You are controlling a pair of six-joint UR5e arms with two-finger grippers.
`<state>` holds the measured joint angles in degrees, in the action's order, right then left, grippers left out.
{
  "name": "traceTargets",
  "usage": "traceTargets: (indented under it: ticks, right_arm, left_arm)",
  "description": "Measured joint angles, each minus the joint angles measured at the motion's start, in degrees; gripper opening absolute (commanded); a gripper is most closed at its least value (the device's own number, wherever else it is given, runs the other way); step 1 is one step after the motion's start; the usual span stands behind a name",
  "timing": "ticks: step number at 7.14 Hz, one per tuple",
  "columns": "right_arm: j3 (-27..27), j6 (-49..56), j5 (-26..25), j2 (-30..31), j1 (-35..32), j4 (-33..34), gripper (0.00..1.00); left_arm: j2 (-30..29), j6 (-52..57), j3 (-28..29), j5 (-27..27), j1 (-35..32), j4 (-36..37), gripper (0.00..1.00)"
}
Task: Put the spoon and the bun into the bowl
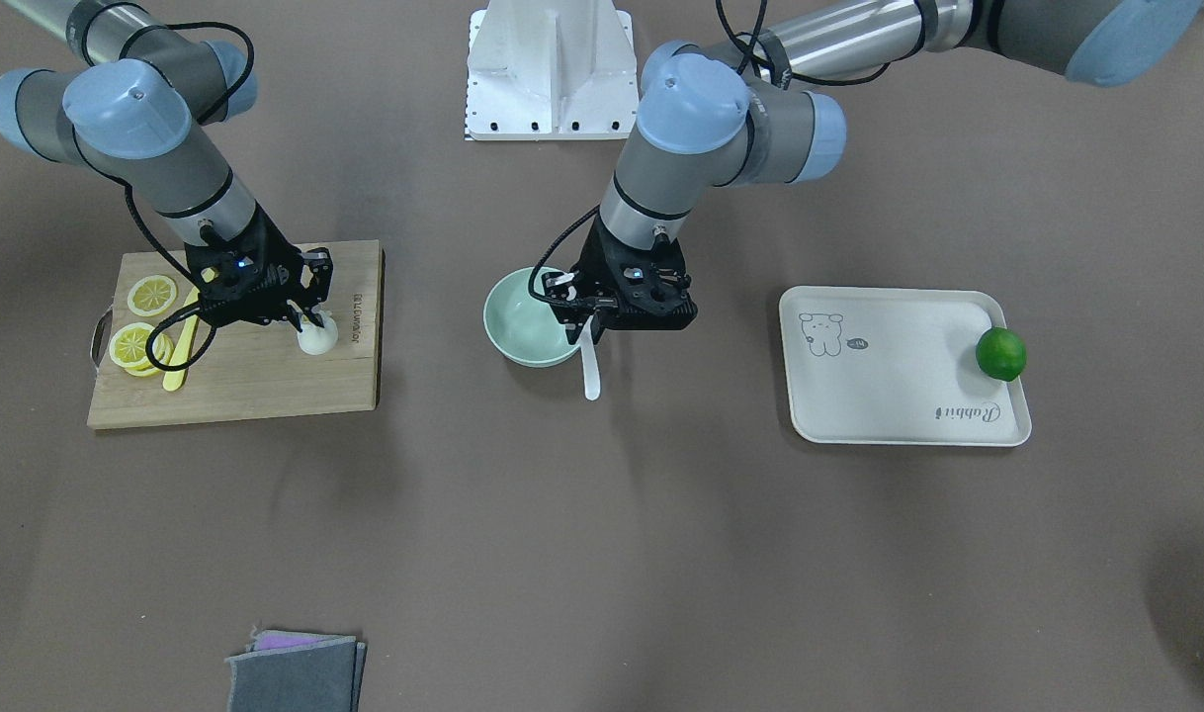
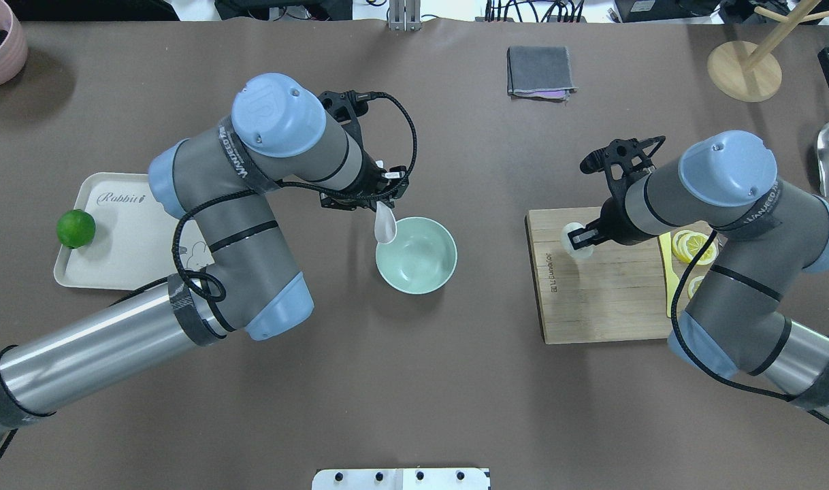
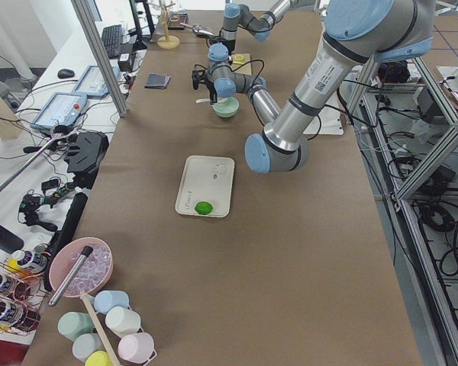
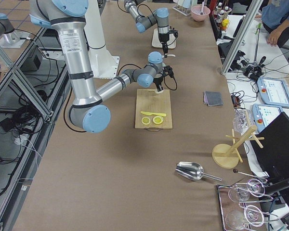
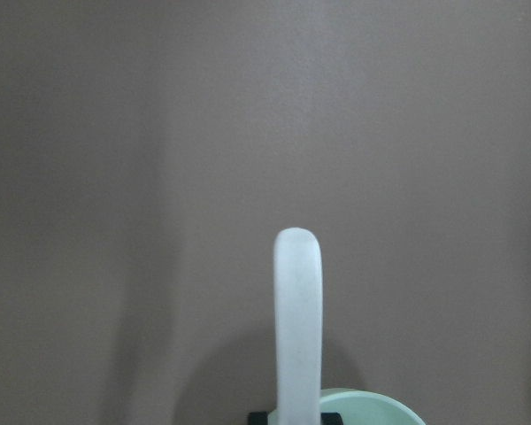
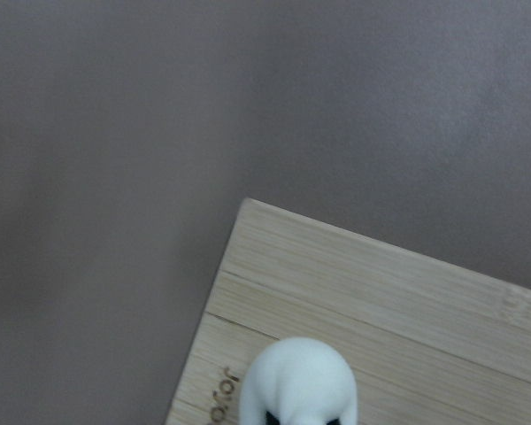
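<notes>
My left gripper (image 1: 588, 331) is shut on the handle of the white spoon (image 1: 591, 368), held over the far rim of the mint-green bowl (image 1: 519, 318). In the overhead view the spoon's scoop (image 2: 385, 224) hangs over the bowl's (image 2: 421, 262) left rim. The left wrist view shows the spoon (image 5: 298, 328) and a bit of the bowl (image 5: 367, 409). My right gripper (image 1: 308, 321) is closing on the white bun (image 1: 316, 340) at the cutting board's (image 1: 256, 386) corner. The bun also shows in the right wrist view (image 6: 299, 379). I cannot tell whether it is lifted.
Lemon slices (image 1: 152, 295) and a yellow knife (image 1: 179, 356) lie on the board. A white tray (image 1: 899, 396) with a green lime (image 1: 1000, 353) stands on the other side of the bowl. A folded grey cloth (image 1: 296, 672) lies at the far edge.
</notes>
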<state>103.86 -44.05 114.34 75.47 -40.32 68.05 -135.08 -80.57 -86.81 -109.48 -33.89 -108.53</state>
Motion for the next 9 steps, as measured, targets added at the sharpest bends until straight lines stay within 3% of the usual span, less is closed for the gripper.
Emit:
traceTargets:
  ticks: [1, 2, 5, 6, 8, 9]
  right_arm:
    - [-0.01, -2.00, 0.00, -1.61, 0.40, 0.02, 0.00]
    - [-0.15, -4.86, -0.12, -3.48, 1.39, 0.00, 0.00]
    - [-0.61, -12.19, -1.87, -8.68, 4.36, -0.02, 0.00]
    - [-1.26, -14.48, -3.59, -11.00, 5.76, -0.02, 0.00]
    - [-3.81, -18.73, -7.79, -16.13, 8.85, 0.02, 0.00]
    - [-5.57, -20.03, -10.40, -18.38, 10.55, -0.04, 0.73]
  left_arm:
    - [-0.44, -0.42, 0.55, 1.44, 1.66, -0.08, 0.25]
    - [-0.44, -0.62, 0.78, 2.84, 3.16, -0.17, 0.98]
    - [2.32, -0.51, -2.93, 3.87, 3.87, 0.18, 0.99]
    - [6.62, 1.38, -7.57, 1.76, 1.49, 0.22, 0.99]
    - [15.32, 7.75, -15.18, -7.57, -6.14, 0.16, 0.99]
    - [18.18, 9.31, -17.04, -10.62, -8.92, 0.15, 0.99]
